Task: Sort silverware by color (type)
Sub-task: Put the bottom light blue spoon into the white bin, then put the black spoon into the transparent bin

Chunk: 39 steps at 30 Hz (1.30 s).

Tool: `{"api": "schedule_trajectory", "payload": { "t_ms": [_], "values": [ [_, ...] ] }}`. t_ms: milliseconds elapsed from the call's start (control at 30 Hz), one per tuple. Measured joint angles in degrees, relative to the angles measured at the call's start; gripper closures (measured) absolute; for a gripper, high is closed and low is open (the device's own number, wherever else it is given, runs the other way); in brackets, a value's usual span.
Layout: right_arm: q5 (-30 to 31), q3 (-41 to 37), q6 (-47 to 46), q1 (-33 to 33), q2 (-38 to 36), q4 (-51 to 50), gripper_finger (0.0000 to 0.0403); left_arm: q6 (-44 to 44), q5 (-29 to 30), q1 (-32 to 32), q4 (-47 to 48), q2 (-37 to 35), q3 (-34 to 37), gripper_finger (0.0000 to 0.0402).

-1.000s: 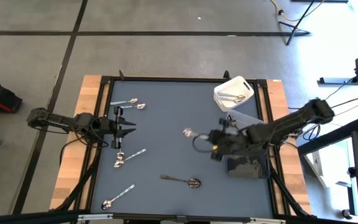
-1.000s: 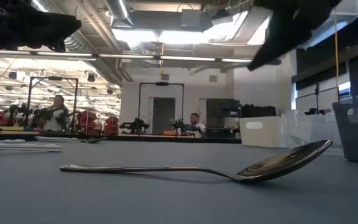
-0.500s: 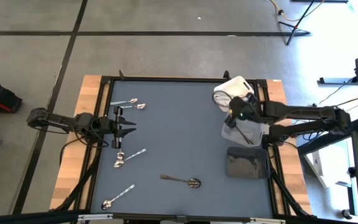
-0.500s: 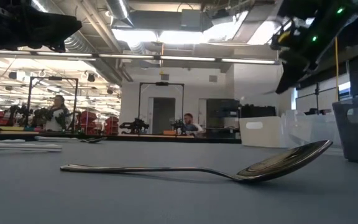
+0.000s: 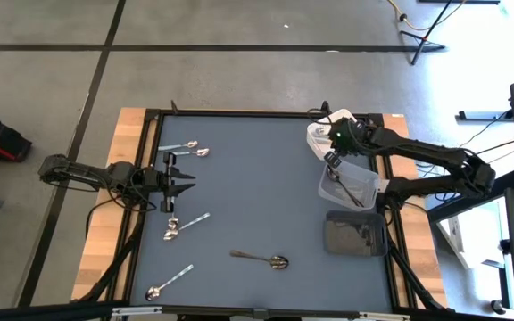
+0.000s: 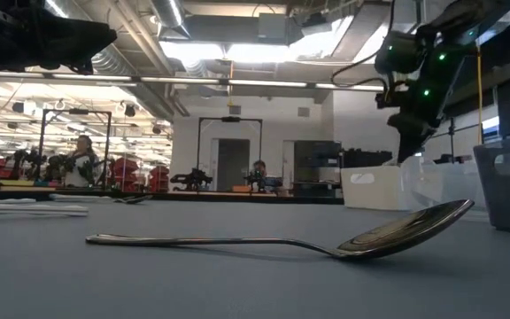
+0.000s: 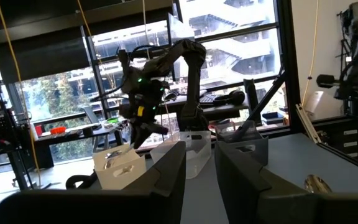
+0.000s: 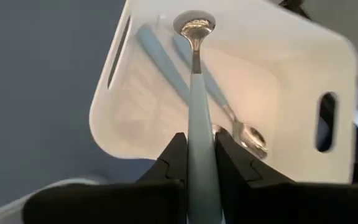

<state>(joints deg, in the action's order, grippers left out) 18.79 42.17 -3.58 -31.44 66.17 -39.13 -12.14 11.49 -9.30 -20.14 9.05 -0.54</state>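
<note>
Dark jointed arms (image 5: 426,160), green wrist lights.

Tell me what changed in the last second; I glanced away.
The right claw swung from mid-table to above the white bin, carrying a spoon lifted off the mat. The left claw and the other loose spoons stayed put.

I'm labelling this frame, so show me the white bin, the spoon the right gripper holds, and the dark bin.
white bin (image 8: 135,134), right wrist view, its inner floor.
held spoon (image 8: 194,28), right wrist view, its bowl.
dark bin (image 5: 355,234), high view, its inside.
</note>
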Motion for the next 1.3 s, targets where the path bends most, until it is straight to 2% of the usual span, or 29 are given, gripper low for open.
{"api": "schedule_trajectory", "payload": {
  "t_ms": [133,300,433,567,633,700,833,1033,1300],
  "values": [
    [-3.0,0.0,3.8,-2.8,2.6,3.8,0.0365,0.0,0.0,0.0,0.0,0.0,0.0,0.0321],
    [-1.2,0.0,6.4,-5.0,5.3,8.9,0.0354,0.0,0.0,0.0,0.0,0.0,0.0,0.0321],
    [0.6,0.0,7.8,-6.7,6.4,11.3,0.0312,0.0,0.0,0.0,0.0,0.0,0.0,0.0321],
    [2.7,1.0,9.9,-6.9,6.4,9.3,0.0261,0.0,0.0,0.0,0.0,0.0,0.0,0.0321],
    [1.9,2.5,9.4,-6.8,5.6,6.5,0.0243,0.1,0.0,0.0,0.0,0.0,0.0,0.0321],
    [-2.1,3.7,7.7,-5.5,4.1,5.7,0.0232,0.3,-0.5,0.0,0.2,0.0,0.0,0.0321],
    [-8.2,3.8,5.5,3.1,0.9,11.0,0.0227,1.7,-3.3,0.0,1.7,0.2,0.0,0.0321],
    [-6.8,3.8,5.0,21.2,0.9,24.3,0.0226,4.1,-5.2,0.0,1.3,3.2,0.0,0.0321],
    [-5.4,3.8,3.8,39.7,8.5,40.4,0.0226,8.8,-5.2,-2.0,0.2,10.4,0.0,0.0321]
  ]
}}
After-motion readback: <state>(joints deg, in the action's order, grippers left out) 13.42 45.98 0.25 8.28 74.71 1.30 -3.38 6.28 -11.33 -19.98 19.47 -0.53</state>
